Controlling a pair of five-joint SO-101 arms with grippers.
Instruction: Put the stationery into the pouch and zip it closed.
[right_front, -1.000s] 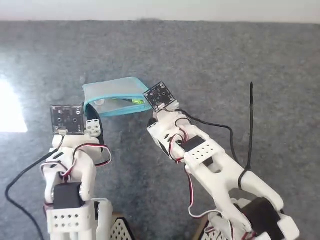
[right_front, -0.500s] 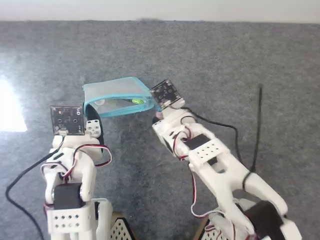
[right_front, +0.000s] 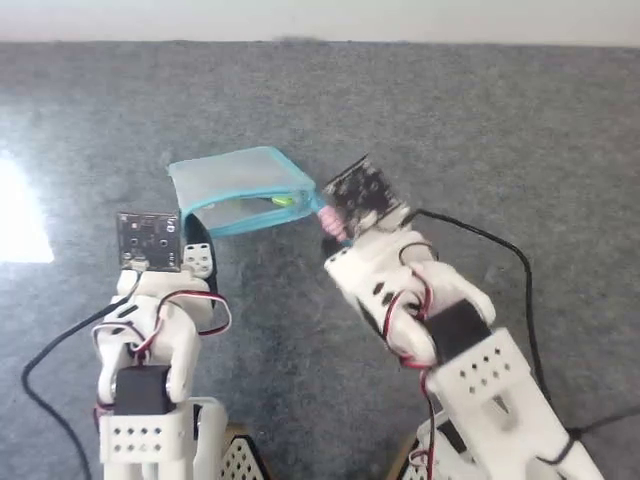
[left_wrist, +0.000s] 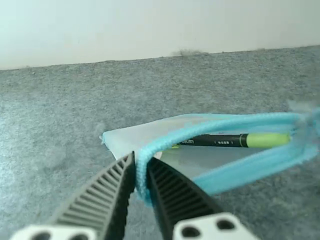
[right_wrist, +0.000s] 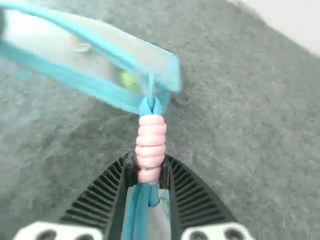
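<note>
You are looking at the pouch (right_front: 240, 190) lying open on the grey mat (right_front: 500, 120). The left gripper (left_wrist: 140, 167) is pinching the pouch's blue zipper edge at one end, jaws narrow. The right gripper (right_wrist: 149, 172) is clamping the pink zipper pull (right_wrist: 151, 145) at the pouch's opposite end. A green-capped pen (left_wrist: 225, 141) is sitting inside the pouch.

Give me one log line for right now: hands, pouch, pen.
left hand: shut on pouch edge | right hand: shut on zip pull | pen: inside pouch | pouch: unzipped

surface: grey felt-like table cover (right_front: 450, 120) | far edge: white wall (right_front: 320, 18) | left: bright glare patch (right_front: 20, 215)
</note>
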